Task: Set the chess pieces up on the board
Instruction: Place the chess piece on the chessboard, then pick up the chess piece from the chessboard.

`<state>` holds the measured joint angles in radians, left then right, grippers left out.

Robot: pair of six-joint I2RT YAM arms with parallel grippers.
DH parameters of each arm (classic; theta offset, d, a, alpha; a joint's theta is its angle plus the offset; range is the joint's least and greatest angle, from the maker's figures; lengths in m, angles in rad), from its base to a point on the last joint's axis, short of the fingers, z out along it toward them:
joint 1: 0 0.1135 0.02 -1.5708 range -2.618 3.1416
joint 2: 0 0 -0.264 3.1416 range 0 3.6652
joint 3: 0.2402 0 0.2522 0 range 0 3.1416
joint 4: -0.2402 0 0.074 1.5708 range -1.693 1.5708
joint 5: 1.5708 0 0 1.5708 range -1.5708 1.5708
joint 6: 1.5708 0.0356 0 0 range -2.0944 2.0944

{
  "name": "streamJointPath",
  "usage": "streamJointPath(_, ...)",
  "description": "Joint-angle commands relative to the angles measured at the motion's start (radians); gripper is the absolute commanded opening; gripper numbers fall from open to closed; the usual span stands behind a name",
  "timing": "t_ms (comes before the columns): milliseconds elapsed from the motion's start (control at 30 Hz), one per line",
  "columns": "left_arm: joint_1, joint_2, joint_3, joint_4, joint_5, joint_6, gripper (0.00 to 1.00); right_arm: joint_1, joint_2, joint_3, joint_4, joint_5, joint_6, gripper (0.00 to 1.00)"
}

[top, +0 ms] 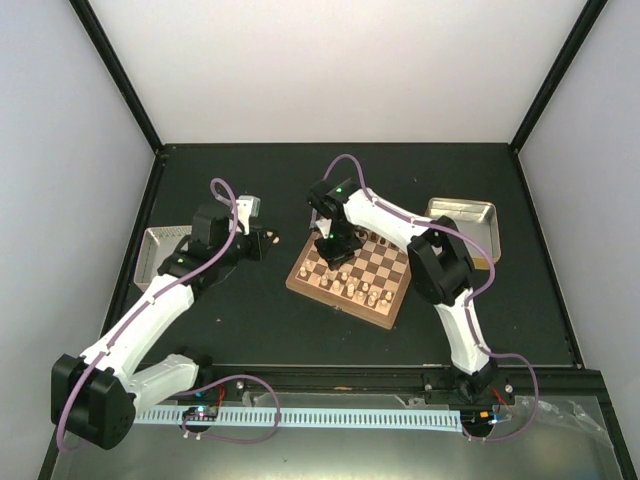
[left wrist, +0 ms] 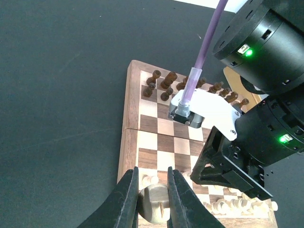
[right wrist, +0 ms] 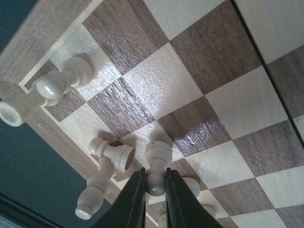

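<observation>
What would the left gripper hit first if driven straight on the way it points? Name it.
Probably the pale pieces at the nearest edge of the board, just beyond the left gripper, which is shut on a pale chessman. Depth is unclear; the right arm stands further on.

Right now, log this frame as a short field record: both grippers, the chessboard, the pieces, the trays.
board: square checkered wooden chessboard, partly set
left gripper: shut on a pale cream wooden chess piece, beside the board
right gripper: shut on a second pale cream piece, near a board corner
dark brown pieces: lined along one edge
other pale pieces: near the opposite edge
silver metal trays: one either side
</observation>
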<state>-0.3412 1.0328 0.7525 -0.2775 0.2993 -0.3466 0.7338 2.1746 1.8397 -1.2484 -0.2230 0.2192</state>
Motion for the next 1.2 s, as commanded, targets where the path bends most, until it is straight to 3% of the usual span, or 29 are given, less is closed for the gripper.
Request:
streamJointPath(0, 0.007, -0.023, 0.001, 0.021, -0.015, 0.013, 0.02, 0.009, 0.03, 0.032, -0.019, 0.002, -0.013, 0.14)
streamJointPath(500, 0.009, -0.039, 0.024, -0.046, -0.13, -0.04, 0.02, 0.011, -0.061, 0.075, 0.022, 0.097, 0.069, 0.39)
streamJointPath(833, 0.066, -0.143, -0.06, -0.089, -0.242, -0.2, 0.02, 0.084, -0.052, 0.093, 0.01, 0.171, 0.058, 0.48)
streamJointPath(1167, 0.099, -0.24, -0.123, -0.063, -0.296, -0.202, 0.03, 0.137, 0.028, 0.138, -0.022, 0.203, 0.088, 0.51)
